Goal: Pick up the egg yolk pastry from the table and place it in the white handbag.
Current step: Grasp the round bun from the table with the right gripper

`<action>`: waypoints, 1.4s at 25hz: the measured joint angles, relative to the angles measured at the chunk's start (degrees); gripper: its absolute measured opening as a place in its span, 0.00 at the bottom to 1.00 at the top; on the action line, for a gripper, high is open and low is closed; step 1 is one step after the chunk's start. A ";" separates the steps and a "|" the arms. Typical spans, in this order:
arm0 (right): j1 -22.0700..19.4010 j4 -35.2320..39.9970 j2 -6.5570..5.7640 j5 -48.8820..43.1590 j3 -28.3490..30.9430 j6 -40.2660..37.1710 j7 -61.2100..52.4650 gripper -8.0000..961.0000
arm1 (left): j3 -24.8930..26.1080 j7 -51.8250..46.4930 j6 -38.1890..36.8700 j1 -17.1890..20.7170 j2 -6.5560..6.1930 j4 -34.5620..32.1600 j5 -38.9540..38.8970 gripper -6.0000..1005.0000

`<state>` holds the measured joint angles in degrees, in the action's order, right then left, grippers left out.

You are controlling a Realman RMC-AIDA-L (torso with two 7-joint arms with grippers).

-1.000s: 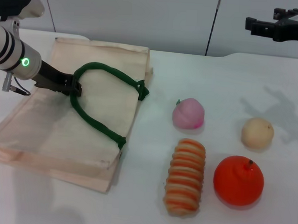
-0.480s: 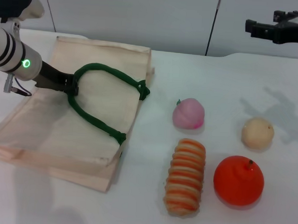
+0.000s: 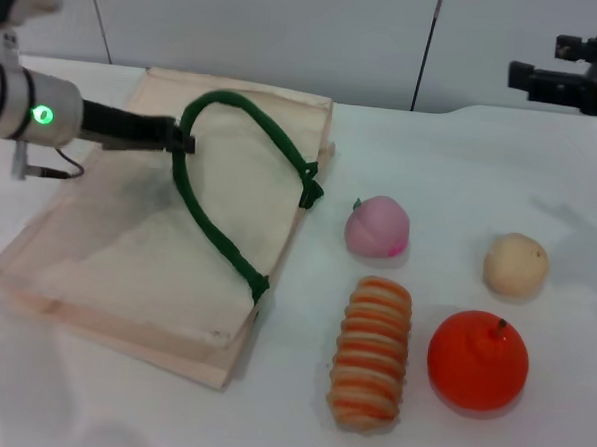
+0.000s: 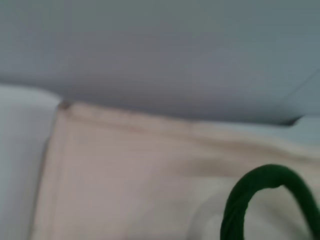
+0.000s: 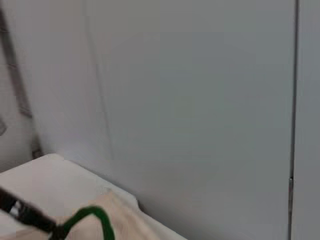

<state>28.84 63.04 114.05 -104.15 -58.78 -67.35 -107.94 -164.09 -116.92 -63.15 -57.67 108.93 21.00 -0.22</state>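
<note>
lab bench, white table (image 3: 463,142) (grey panels)

Soft, even light is falling from above across the white bench (image 3: 462,152), leaving the head view bright without harsh glare. Faint grey shadows are lying on the bench near the egg yolk pastry (image 3: 516,264) and under the raised edge of the white handbag (image 3: 126,265). The orange (image 3: 478,360) is showing a small pale sheen. The left wrist view is reading heavily blurred, the green handle (image 4: 265,197) smeared and out of focus. The right wrist view is looking dim, greyish and soft.
</note>
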 joint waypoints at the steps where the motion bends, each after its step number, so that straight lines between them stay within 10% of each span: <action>1: 0.25 -0.46 -0.09 -0.27 1.76 -1.94 1.02 0.91 | 0.00 1.26 -2.45 0.47 0.10 1.65 -2.01 0.13; 20: 6.09 -5.36 1.59 -30.15 2.52 -4.27 -1.15 0.90 | 0.00 13.36 -36.87 7.03 -1.58 10.62 -27.35 0.13; 35: 10.31 -15.65 1.70 -36.39 0.82 -2.73 -0.88 0.90 | 0.00 14.05 -42.46 7.87 -2.15 11.08 -32.26 0.13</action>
<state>39.15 47.39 115.75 -140.54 -57.96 -70.09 -108.82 -164.09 -102.87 -105.61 -49.79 106.78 32.08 -32.48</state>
